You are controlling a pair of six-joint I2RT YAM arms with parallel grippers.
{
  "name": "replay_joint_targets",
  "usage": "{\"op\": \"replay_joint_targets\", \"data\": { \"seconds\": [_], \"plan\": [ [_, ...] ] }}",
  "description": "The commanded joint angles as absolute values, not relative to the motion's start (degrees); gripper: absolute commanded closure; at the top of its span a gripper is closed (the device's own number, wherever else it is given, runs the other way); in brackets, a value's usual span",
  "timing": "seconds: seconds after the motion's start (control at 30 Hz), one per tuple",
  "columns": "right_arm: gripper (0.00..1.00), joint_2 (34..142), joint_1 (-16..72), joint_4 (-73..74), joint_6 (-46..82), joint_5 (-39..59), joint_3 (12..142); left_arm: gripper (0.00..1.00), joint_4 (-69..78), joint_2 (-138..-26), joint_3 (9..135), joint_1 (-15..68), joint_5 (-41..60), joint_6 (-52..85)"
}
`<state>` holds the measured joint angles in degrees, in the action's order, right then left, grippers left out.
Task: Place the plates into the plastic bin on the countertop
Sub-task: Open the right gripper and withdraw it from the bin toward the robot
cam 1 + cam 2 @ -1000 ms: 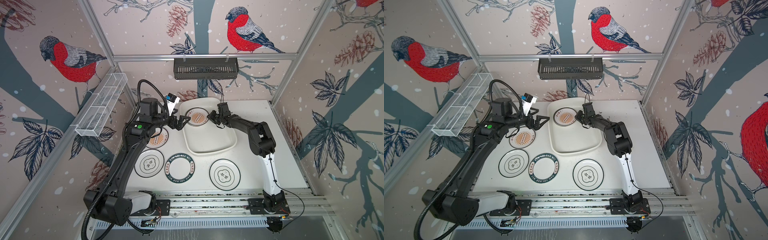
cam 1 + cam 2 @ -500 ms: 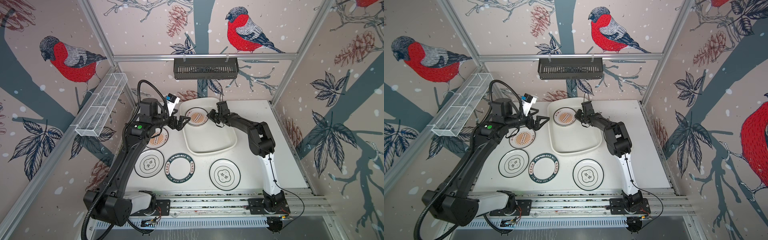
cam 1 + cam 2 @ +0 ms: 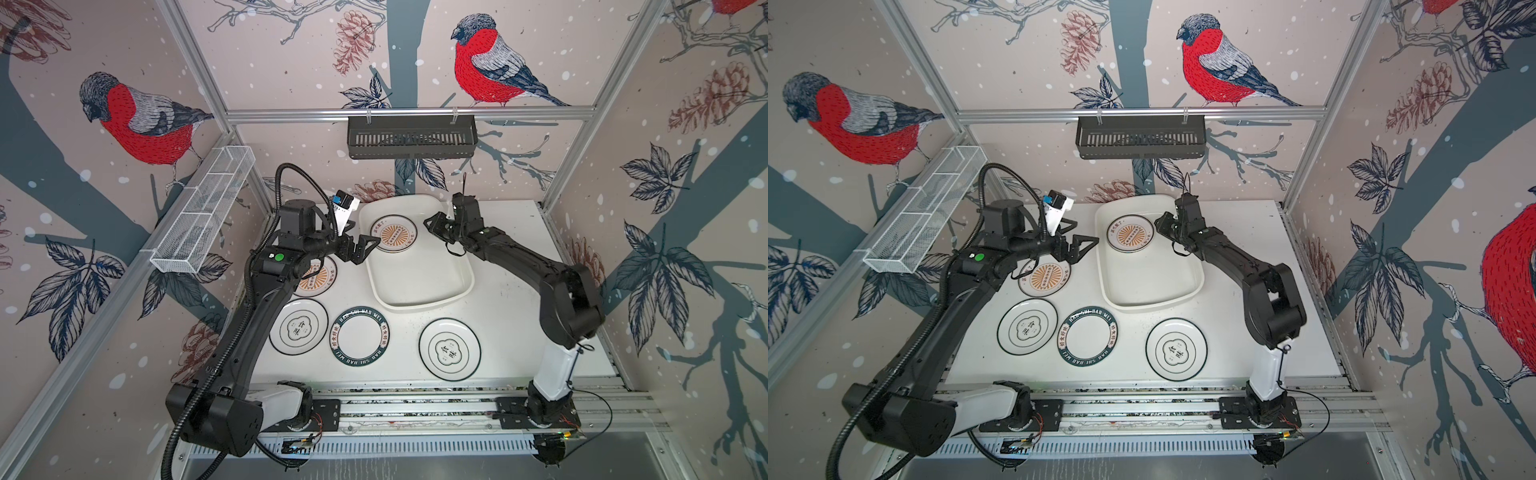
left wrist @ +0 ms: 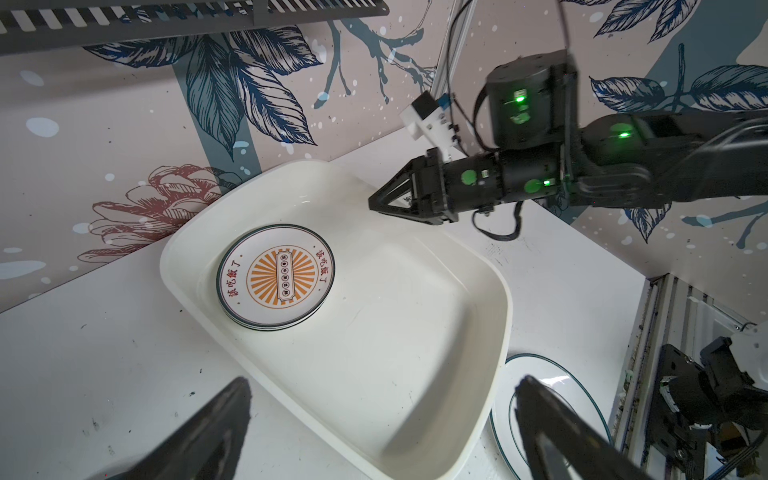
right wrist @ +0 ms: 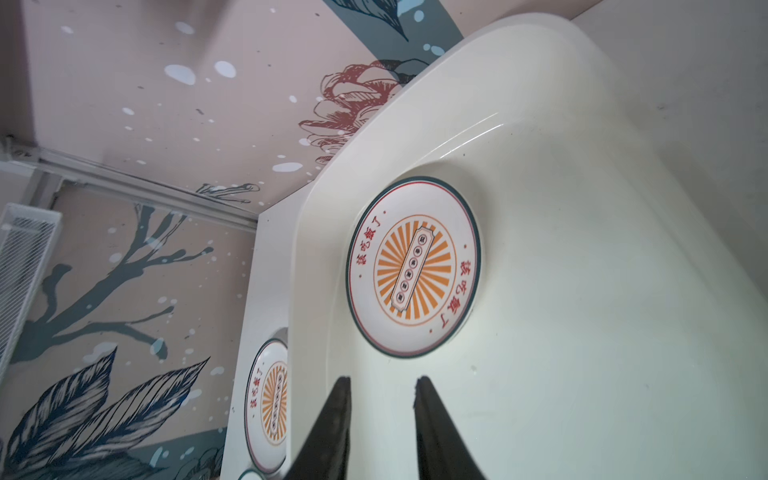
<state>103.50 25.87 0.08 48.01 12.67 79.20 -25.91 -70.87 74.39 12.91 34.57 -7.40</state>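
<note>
Two jaw pairs are gripping nothing | left gripper (image 3: 365,233) is gaping wide just beside the plastic bin (image 3: 415,308) | right gripper (image 5: 382,380) is hovering above it, jaws narrowly apart | stacked sunburst plates (image 3: 392,233) are lying inside, far end | four other plates (image 3: 360,338) are sitting on the countertop (image 3: 513,309).

Arms black, white base segments (image 3: 555,370). Left arm (image 3: 249,328): ribbed black hose (image 3: 289,166), green dot (image 3: 279,256). Right arm (image 3: 519,253): green lights (image 4: 517,99); right claw (image 5: 382,380) black, pointed.

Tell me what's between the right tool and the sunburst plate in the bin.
Only bare floor of the plastic bin; the right wrist view shows that gap between the right tool and the sunburst plate.
</note>
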Motion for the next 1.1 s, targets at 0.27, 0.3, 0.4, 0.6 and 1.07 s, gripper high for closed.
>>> {"op": "replay_joint_targets", "data": {
  "seconds": [0.27,0.3,0.4,0.6,1.07],
  "plan": [
    [0.64,68.81,25.52,-2.85,45.85,10.9,50.21,0.02,-27.43,-69.83,73.03,13.01,32.73,-13.17],
    [0.63,65.77,25.56,-3.66,45.94,10.94,48.08,0.02,-28.04,-69.79,73.13,13.01,32.85,-13.43],
    [0.63,57.82,25.43,-6.4,46.0,11.16,42.14,0.02,-28.87,-69.5,72.72,12.96,32.87,-13.98],
    [0.61,44.56,25.1,-9.86,47.98,12.53,31.88,0.02,-29.84,-69.94,71.7,12.96,31.35,-14.12],
    [0.62,32.31,24.26,-22.9,48.75,11.6,22.83,0.02,-27.93,-68.94,68.4,13.0,34.26,-11.52]
  ]
}}
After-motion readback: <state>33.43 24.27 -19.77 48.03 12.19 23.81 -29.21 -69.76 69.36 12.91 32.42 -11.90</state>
